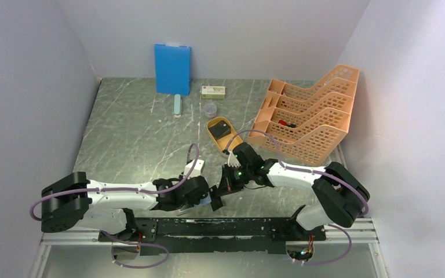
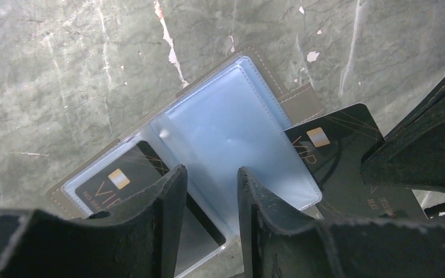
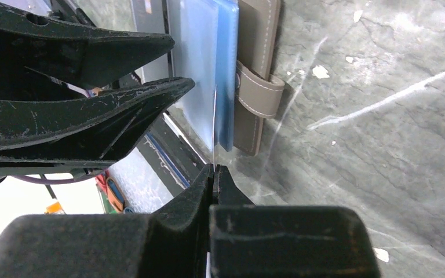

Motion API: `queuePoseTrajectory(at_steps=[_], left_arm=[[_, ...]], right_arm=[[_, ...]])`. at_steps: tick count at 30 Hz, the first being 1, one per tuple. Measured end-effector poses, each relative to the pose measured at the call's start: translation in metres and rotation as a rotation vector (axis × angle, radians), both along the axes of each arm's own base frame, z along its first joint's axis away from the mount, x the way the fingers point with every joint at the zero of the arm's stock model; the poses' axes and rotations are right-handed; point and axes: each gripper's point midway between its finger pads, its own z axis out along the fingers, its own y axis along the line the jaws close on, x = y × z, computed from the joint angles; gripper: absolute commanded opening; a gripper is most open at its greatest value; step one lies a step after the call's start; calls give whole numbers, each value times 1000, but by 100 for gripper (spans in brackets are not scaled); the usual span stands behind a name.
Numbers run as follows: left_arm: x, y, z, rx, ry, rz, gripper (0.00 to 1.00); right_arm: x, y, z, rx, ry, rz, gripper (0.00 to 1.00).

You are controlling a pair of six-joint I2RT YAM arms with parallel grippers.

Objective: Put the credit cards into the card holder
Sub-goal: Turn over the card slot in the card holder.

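Both fingers (image 3: pixel 213 174) pinching card (image 2: pixel 342 156)

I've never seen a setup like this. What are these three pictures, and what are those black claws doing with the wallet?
The overhead picture shows two robot arms bolted at the near edge of a marble-patterned table. The other two come from cameras on the wrists, so each shows its own claws up close.

The left gripper has its fingers a little apart over the open card holder, apparently pinning it to the table. One dark card already sits in a clear pocket. The right gripper is pinched shut on a second card, sliding it edge-on toward the pockets.

Farther back stand an orange file rack, an orange tray, a blue board and a small box.
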Motion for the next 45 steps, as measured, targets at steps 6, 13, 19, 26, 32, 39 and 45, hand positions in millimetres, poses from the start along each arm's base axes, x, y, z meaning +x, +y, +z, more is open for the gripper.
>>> queuePoseTrajectory(at_steps=[6, 13, 19, 26, 32, 39, 45], left_arm=[[-2, 6, 11, -6, 4, 6, 48], [-3, 7, 33, -85, -10, 25, 52], [-4, 6, 54, -184, -20, 57, 54], [-2, 8, 58, -212, -22, 93, 43], [-2, 16, 44, -154, -9, 125, 9], [0, 29, 36, -108, -12, 165, 5], [-3, 44, 24, -66, -6, 193, 5]], right_arm=[[-3, 6, 5, 28, 3, 13, 0], [-7, 15, 11, 62, 1, 26, 0], [-13, 25, 17, 78, -6, 53, 0], [-17, 39, 15, 75, -8, 80, 0], [-19, 42, 11, 64, -6, 86, 0], [-18, 42, 9, 54, -14, 82, 0], [-14, 37, 4, 16, -33, 56, 0]])
